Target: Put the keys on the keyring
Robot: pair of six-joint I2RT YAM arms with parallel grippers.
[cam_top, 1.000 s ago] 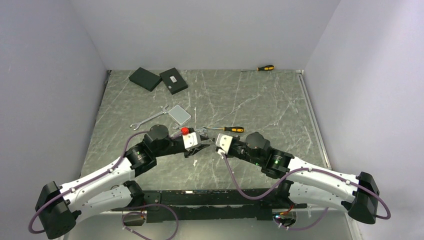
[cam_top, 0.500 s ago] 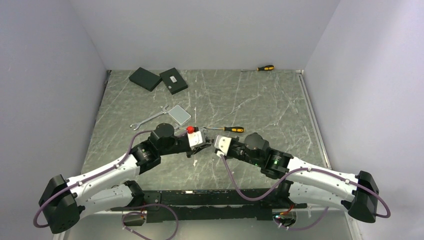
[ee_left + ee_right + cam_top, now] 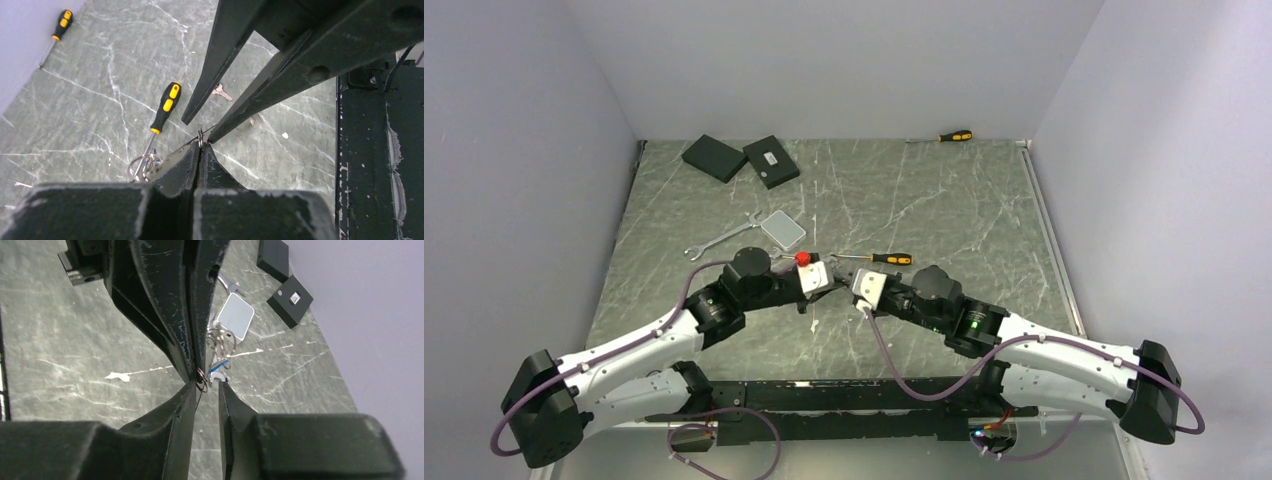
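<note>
My left gripper (image 3: pixel 200 145) is shut on a small dark metal ring (image 3: pixel 200 136) at its fingertips, and a thin wire runs from that ring. I cannot tell whether the wire is the keyring hoop. My right gripper (image 3: pixel 207 386) is open, tip to tip with the left one, its left finger (image 3: pixel 191 385) touching the ring (image 3: pixel 201 374). A bunch of silver rings with a blue key (image 3: pixel 145 165) hangs in the air beside the left fingers; it also shows in the right wrist view (image 3: pixel 220 342). One loose key (image 3: pixel 220 91) lies further off. In the top view both grippers (image 3: pixel 832 288) (image 3: pixel 852 290) meet mid-table.
An orange-and-black screwdriver (image 3: pixel 884 258) lies just behind the grippers, and another (image 3: pixel 954 135) lies at the back wall. A silver wrench (image 3: pixel 722 238) and a small grey box (image 3: pixel 784 230) lie behind the left arm. Two black boxes (image 3: pixel 714 157) (image 3: pixel 771 160) sit at the back left.
Over the last second my left arm moved only a little, and its fingers shut at the right gripper's tips. The right arm has barely moved.
</note>
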